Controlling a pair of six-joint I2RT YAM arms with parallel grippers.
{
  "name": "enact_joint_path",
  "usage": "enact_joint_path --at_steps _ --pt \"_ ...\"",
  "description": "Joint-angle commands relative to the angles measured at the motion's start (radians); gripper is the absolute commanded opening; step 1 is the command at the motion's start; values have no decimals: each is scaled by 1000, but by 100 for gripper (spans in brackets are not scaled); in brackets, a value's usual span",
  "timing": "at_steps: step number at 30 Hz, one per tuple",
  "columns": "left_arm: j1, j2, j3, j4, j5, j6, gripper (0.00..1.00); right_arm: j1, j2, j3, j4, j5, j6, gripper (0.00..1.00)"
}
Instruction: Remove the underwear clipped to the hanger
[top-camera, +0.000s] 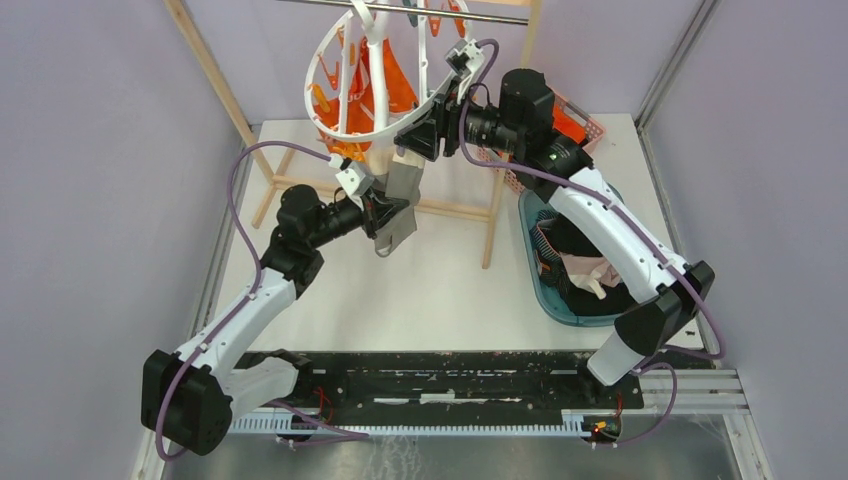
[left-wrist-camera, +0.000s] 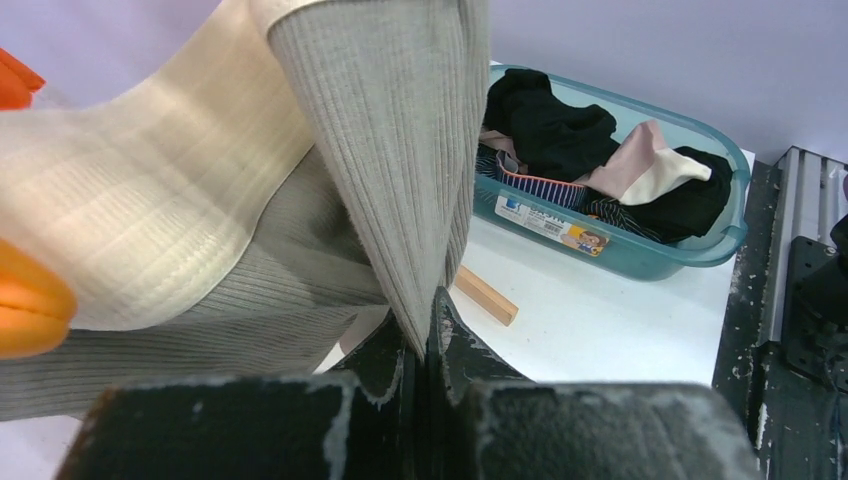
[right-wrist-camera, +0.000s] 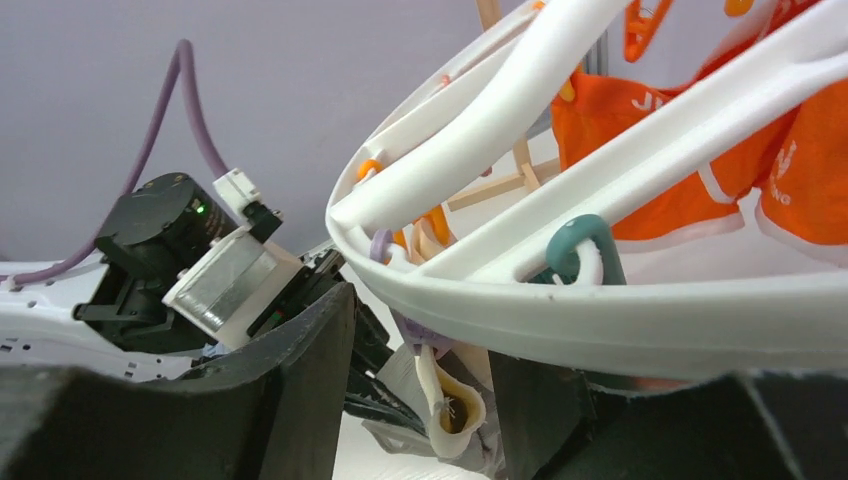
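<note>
The white ring hanger (top-camera: 376, 45) hangs from a metal bar, tilted. An orange underwear (top-camera: 390, 85) with white trim is still clipped inside it. A beige-grey ribbed underwear (top-camera: 405, 185) hangs from a peg under the ring's near rim. My left gripper (top-camera: 383, 215) is shut on its lower part; in the left wrist view the grey cloth (left-wrist-camera: 400, 150) runs down into the closed left gripper (left-wrist-camera: 432, 305). My right gripper (top-camera: 420, 140) is at the rim (right-wrist-camera: 600, 310), open. In the right wrist view the right gripper (right-wrist-camera: 420, 400) has the peg (right-wrist-camera: 425, 330) and curled waistband (right-wrist-camera: 450, 395) between its fingers.
A wooden-post frame (top-camera: 495, 215) carries the bar over the white table. A teal tub (left-wrist-camera: 640, 250) of mixed clothes sits at the right, under my right arm. A pink basket (top-camera: 585, 120) stands behind it. A black rail (top-camera: 450, 385) runs along the near edge.
</note>
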Motion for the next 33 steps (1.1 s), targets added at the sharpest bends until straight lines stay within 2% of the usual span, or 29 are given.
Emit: enact_joint_path --at_steps 1,13,25,33 --pt "-12 -2 33 18 10 24 3 3 43 79 -51 45 5 58" --pt "-16 -4 24 -1 15 50 3 4 61 104 -65 58 16 44" --pt "-16 -18 6 -12 14 68 3 3 66 130 -58 29 53 43" --pt "-16 -31 -11 -16 18 75 3 3 67 128 -71 35 48 19"
